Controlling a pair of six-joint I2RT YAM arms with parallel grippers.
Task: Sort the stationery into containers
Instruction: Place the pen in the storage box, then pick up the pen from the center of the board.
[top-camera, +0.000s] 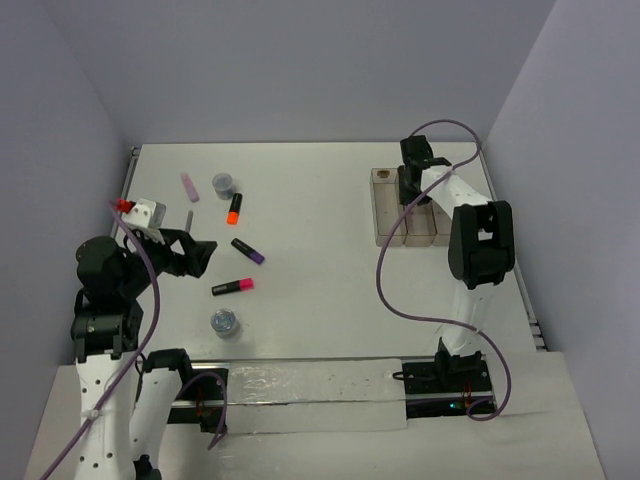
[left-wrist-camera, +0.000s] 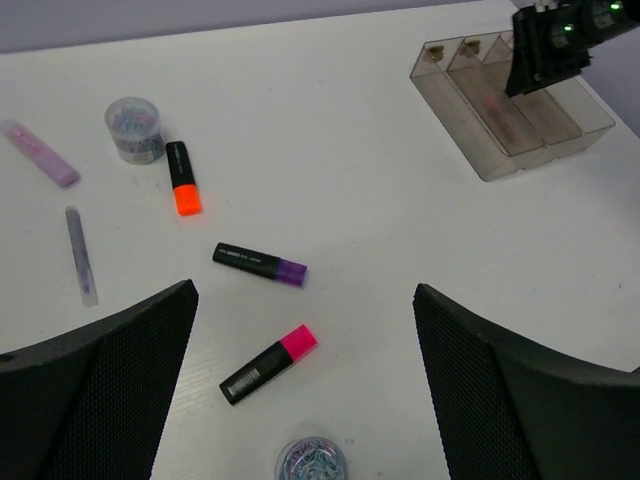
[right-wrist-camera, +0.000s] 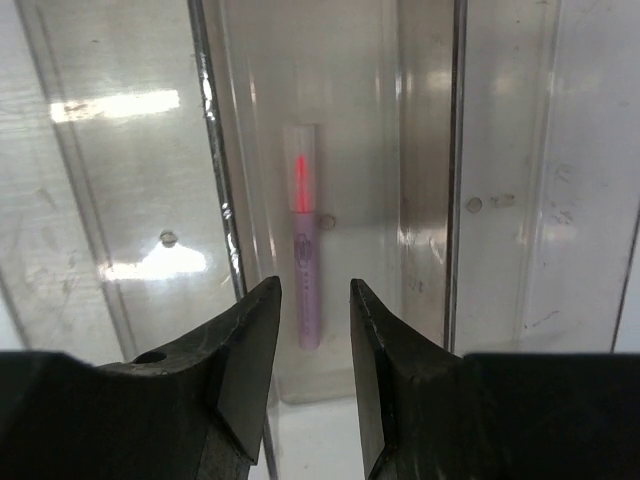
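Note:
Three joined clear bins (top-camera: 386, 236) stand at the right. My right gripper (top-camera: 410, 188) hovers over the middle bin, slightly open and empty. In the right wrist view a thin pink stick (right-wrist-camera: 308, 262) lies in the middle bin (right-wrist-camera: 212, 150) below my gripper (right-wrist-camera: 314, 300). My left gripper (top-camera: 203, 256) is wide open and empty over the left side. Below it (left-wrist-camera: 305, 300) lie the purple highlighter (left-wrist-camera: 259, 264), pink highlighter (left-wrist-camera: 268, 363), orange highlighter (left-wrist-camera: 181, 178), a grey stick (left-wrist-camera: 80, 255), a pale pink block (left-wrist-camera: 40, 153) and two clear pots (left-wrist-camera: 134, 128) (left-wrist-camera: 313, 460).
Grey walls enclose the white table on the left, back and right. A clear plastic sheet (top-camera: 310, 396) lies along the near edge between the arm bases. Purple cables (top-camera: 385, 270) loop from both arms.

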